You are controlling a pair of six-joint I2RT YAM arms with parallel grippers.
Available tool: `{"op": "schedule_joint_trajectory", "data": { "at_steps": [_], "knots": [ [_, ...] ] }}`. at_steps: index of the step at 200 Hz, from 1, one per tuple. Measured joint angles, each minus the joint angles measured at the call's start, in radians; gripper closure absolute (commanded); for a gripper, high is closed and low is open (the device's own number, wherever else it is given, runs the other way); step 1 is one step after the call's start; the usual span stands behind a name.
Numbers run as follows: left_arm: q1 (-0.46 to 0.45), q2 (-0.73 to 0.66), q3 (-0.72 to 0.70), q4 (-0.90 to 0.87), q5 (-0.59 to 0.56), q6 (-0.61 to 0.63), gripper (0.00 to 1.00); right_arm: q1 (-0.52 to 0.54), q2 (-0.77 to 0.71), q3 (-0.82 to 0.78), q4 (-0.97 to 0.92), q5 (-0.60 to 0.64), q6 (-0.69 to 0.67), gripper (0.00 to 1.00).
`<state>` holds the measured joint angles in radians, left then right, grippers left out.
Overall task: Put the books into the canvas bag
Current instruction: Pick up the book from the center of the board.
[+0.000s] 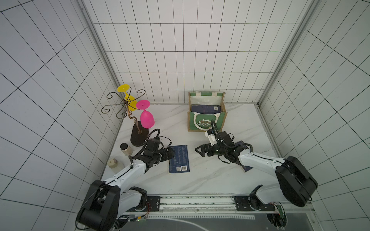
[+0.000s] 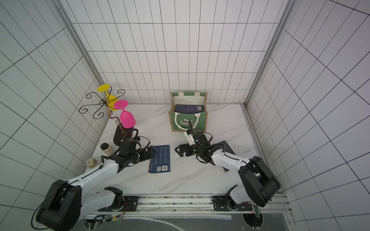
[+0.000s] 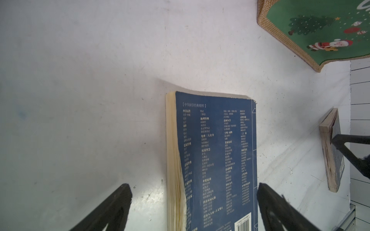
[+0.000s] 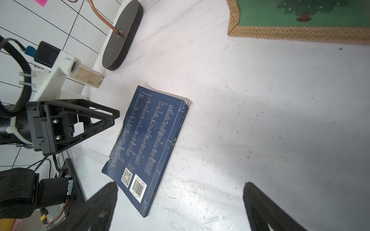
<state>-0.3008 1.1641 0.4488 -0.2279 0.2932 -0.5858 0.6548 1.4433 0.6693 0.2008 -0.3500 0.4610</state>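
Both left pincer (image 1: 171, 154) over navy book (image 1: 180, 158) and right pincer (image 1: 198, 152) nearby spread wide, empty

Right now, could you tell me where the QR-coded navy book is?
In both top views the navy book lies flat mid-table, beside the left gripper, in front of the canvas bag.

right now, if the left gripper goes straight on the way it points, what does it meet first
Most likely the navy book: the left gripper is open, and in the wrist view the book shows between its jaws, running ahead. How high it hangs above the cover is unclear.
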Motion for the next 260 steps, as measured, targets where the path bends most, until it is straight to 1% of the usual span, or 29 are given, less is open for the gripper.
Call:
{"op": "schedule_joint_trajectory", "data": {
  "at_steps": [21,62,68,86,106,109,114,122,165,194,220,226,239,260],
  "knots": [
    [0.0,0.026,-0.019,0.034,0.032,-0.006,0.14,0.019,0.05,0.0,0.041,-0.004,0.01,0.02],
    [0.0,0.037,-0.047,0.071,0.057,-0.008,0.45,0.062,0.191,0.003,0.087,-0.026,0.026,0.02],
    [0.0,0.041,-0.047,0.075,0.058,-0.011,0.47,0.068,0.207,0.008,0.112,-0.036,0.025,0.02],
    [0.0,0.053,-0.05,0.092,0.065,-0.01,0.5,0.091,0.245,0.027,0.155,-0.055,0.034,0.02],
    [0.0,0.062,-0.064,0.121,0.081,-0.019,0.66,0.112,0.298,0.064,0.198,-0.09,0.04,0.02],
    [0.001,0.063,-0.066,0.125,0.084,-0.017,0.72,0.114,0.306,0.07,0.204,-0.096,0.041,0.02],
    [0.001,0.066,-0.069,0.13,0.089,-0.025,0.78,0.118,0.319,0.08,0.212,-0.104,0.043,0.02],
    [0.001,0.069,-0.071,0.136,0.097,-0.022,0.84,0.124,0.338,0.095,0.225,-0.116,0.046,0.02],
    [0.001,0.095,-0.071,0.156,0.101,-0.016,0.87,0.136,0.373,0.127,0.243,-0.138,0.053,0.02],
    [0.0,0.132,-0.071,0.188,0.108,-0.011,0.84,0.135,0.373,0.127,0.248,-0.146,0.053,0.02],
    [-0.012,0.153,-0.059,0.211,0.093,0.0,0.85,0.128,0.374,0.127,0.254,-0.163,0.06,0.02],
    [-0.02,0.156,-0.055,0.21,0.081,0.002,0.88,0.127,0.374,0.127,0.255,-0.164,0.062,0.02],
    [-0.044,0.161,-0.044,0.202,0.042,0.006,1.0,0.124,0.375,0.127,0.256,-0.167,0.066,0.02],
    [-0.089,0.158,-0.025,0.172,-0.034,0.009,1.0,0.121,0.375,0.127,0.257,-0.169,0.07,0.02]
  ]
}}
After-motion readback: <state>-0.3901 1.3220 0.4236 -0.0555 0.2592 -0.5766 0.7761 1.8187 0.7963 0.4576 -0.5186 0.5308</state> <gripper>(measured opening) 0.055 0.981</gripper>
